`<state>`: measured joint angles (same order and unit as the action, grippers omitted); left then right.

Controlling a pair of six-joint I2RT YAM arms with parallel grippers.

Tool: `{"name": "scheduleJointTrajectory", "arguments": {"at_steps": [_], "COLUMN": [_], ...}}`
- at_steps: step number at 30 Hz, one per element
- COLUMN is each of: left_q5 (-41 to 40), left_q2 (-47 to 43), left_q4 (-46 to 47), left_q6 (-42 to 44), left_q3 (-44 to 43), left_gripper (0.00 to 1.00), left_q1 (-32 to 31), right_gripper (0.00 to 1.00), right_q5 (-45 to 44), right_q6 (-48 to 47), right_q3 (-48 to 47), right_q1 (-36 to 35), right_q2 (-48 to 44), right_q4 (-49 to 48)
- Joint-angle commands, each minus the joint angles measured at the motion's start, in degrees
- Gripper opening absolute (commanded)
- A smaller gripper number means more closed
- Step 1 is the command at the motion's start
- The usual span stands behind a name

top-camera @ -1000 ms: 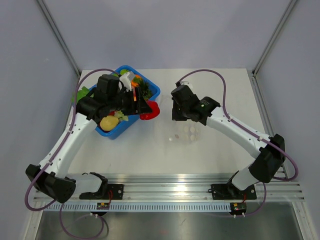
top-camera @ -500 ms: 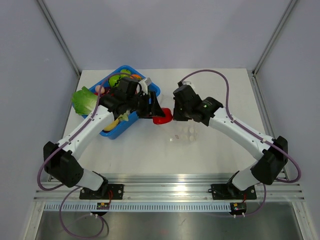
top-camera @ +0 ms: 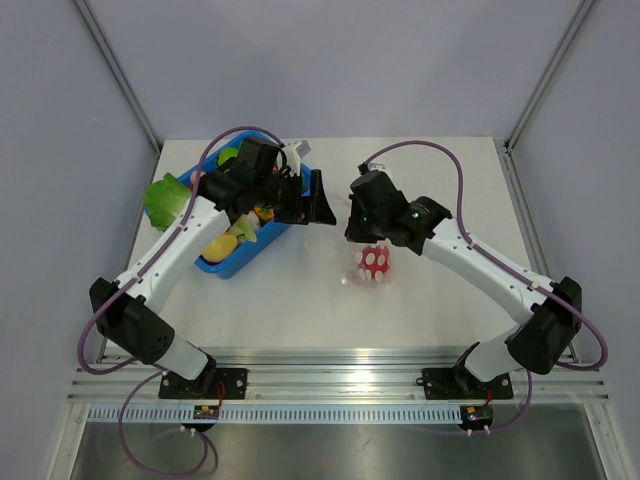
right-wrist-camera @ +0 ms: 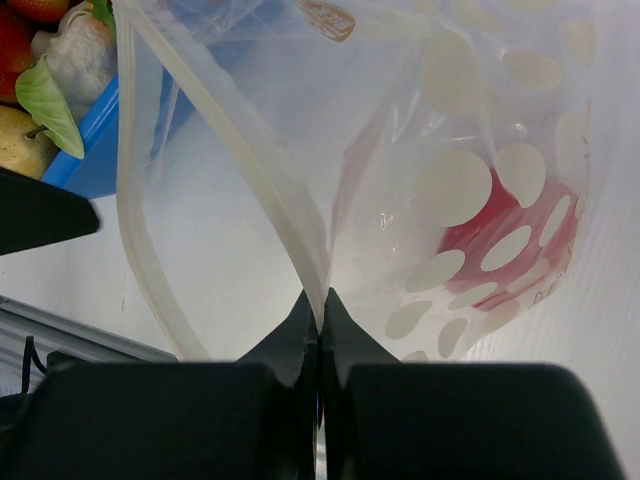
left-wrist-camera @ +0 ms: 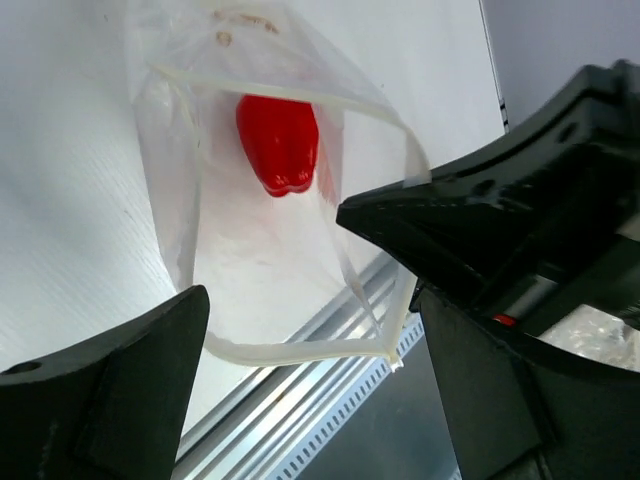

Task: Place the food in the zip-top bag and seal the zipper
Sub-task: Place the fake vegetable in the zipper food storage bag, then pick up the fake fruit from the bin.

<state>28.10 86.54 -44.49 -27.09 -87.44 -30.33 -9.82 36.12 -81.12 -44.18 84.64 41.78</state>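
The zip-top bag (top-camera: 370,268) hangs from my right gripper with its mouth held open, clear with white dots. A red toy pepper (left-wrist-camera: 278,140) sits inside it and shows red through the dots in the right wrist view (right-wrist-camera: 505,225). My right gripper (top-camera: 362,228) is shut on the whitish zipper (right-wrist-camera: 300,250) at the mouth edge. My left gripper (top-camera: 316,200) is open and empty, just left of the bag mouth; the zipper loop (left-wrist-camera: 290,350) shows between its fingers. More toy food (top-camera: 222,243) lies in the blue bin.
The blue bin (top-camera: 232,266) stands at the back left with several toy fruits and vegetables, its corner also in the right wrist view (right-wrist-camera: 105,150). A green lettuce piece (top-camera: 165,200) lies beside the bin. Metal rails run along the near edge.
My left gripper carried the red pepper from the bin to the bag mouth and let it go. The pepper now lies inside the bag. The left gripper is still at the bag mouth, open.
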Motion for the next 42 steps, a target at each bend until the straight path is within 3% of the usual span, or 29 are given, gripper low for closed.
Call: {"name": "scheduleJointTrajectory", "arguments": {"at_steps": [1, 2, 6, 10, 14, 16, 24, 30, 42], "left_q5": [-3.4, -4.7, -5.3, -14.6, -33.3, -35.6, -39.2, -40.7, -37.8], "left_q2": [-0.9, -1.3, -3.0, -0.7, 4.8, 7.4, 17.4, 15.2, 27.2], "left_q4": [-7.4, -8.1, -7.2, -9.4, -12.7, -11.8, -9.2, -5.4, -5.3], "left_q6": [7.6, 8.4, 9.5, 10.7, 11.1, 10.4, 9.2, 10.2, 10.9], "left_q3": [-9.3, -10.2, -10.2, -12.2, -16.3, -16.6, -21.1, -18.6, -28.7], "left_gripper": [0.85, 0.77, 0.63, 0.63, 0.63, 0.63, 0.64, 0.64, 0.79], "left_q1": [1.1, 2.5, 8.6, 12.7, 13.3, 13.9, 15.1, 15.1, 16.3], "right_gripper": [0.00, 0.00, 0.00, 0.00, 0.00, 0.00, 0.00, 0.00, 0.01], "right_q5": [0.2, 0.1, -0.2, -0.3, -0.4, -0.2, 0.3, 0.1, 0.9], "right_q6": [0.3, 0.3, 0.4, 0.4, 0.2, 0.1, -0.1, 0.0, -0.1], "right_q3": [0.2, 0.3, 0.7, 1.1, 1.2, 1.2, 0.9, 1.2, 0.4], "right_q1": [0.1, 0.1, 0.1, 0.1, 0.1, 0.1, 0.1, 0.1, 0.1], "right_q2": [-1.1, -1.1, -1.7, -2.2, -2.4, -2.2, -1.5, -1.5, -0.6], "right_q4": [-2.1, -2.1, -2.3, -2.2, -2.2, -2.3, -2.0, -2.0, -1.9]}}
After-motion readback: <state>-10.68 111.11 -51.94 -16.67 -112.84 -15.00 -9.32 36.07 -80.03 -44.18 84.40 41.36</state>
